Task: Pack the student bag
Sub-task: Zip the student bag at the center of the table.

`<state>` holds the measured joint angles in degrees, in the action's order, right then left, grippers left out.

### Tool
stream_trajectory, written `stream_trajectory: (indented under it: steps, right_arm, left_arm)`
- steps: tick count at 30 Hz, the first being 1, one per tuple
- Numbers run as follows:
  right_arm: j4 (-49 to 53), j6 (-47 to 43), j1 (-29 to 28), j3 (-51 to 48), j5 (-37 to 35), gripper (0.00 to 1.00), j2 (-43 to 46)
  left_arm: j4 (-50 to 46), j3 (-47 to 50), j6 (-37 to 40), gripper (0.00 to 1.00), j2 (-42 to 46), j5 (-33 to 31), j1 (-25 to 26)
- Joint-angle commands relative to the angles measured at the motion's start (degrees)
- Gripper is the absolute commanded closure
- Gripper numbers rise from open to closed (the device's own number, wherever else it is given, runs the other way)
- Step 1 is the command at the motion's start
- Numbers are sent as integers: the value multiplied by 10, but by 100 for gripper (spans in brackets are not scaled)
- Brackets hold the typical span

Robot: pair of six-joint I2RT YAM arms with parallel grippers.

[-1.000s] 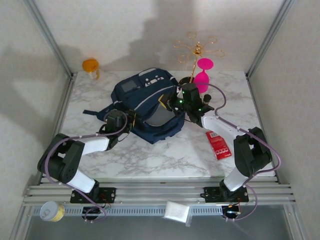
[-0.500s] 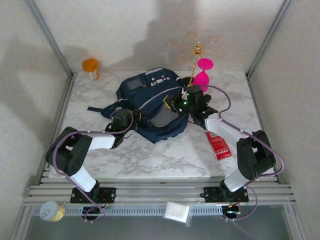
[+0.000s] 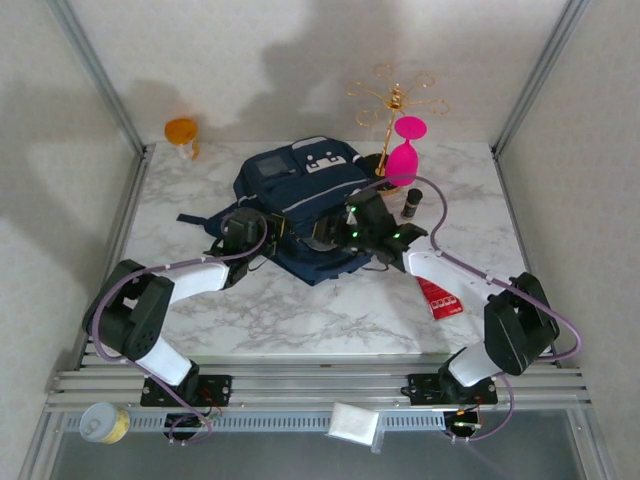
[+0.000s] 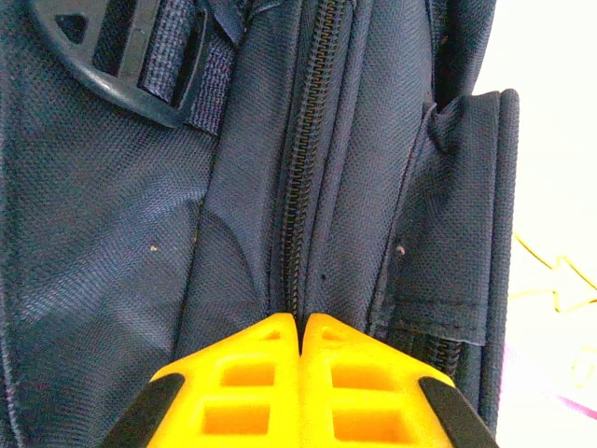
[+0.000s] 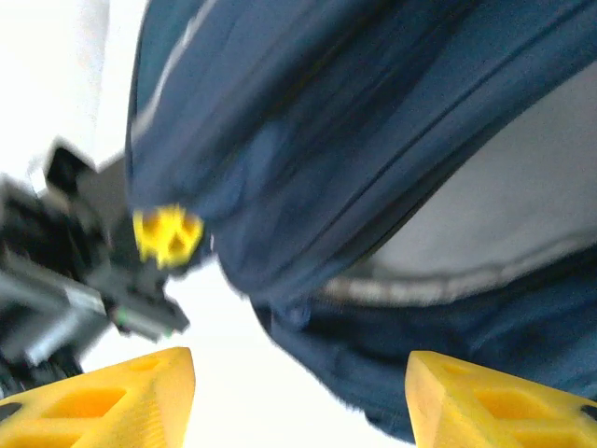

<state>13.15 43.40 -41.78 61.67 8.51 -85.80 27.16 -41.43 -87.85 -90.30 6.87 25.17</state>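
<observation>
The student bag lies at the centre of the marble bench. The left end effector is clamped on fabric at the bag's zipper. The right end effector, facing the bag's opening, is spread wide.

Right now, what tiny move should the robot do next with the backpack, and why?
Probably ease the right gripper forward toward the backpack opening: its fingers stand wide apart facing the grey lining, while the left gripper pinches fabric by the zipper.
</observation>
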Motion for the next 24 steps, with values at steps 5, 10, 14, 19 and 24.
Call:
stream_trajectory:
  steps: [5, 10, 14, 19, 24]
  right_arm:
    - [94, -137, -67, 80, -87, 59, -57]
    - [74, -184, -71, 122, -76, 68, -118]
    - [72, -203, -71, 137, -115, 71, -149]
    - [42, -224, -71, 139, -128, 67, -159]
    - [19, -239, -72, 143, -137, 68, -174]
  left_arm:
    - [-17, -42, 4, 100, 28, 28, 12]
    - [-29, -42, 6, 100, 40, 18, 12]
    - [-37, -51, 14, 100, 37, 19, 12]
    - [-32, -52, 12, 100, 31, 22, 12]
    - [-32, -56, 13, 100, 27, 23, 12]
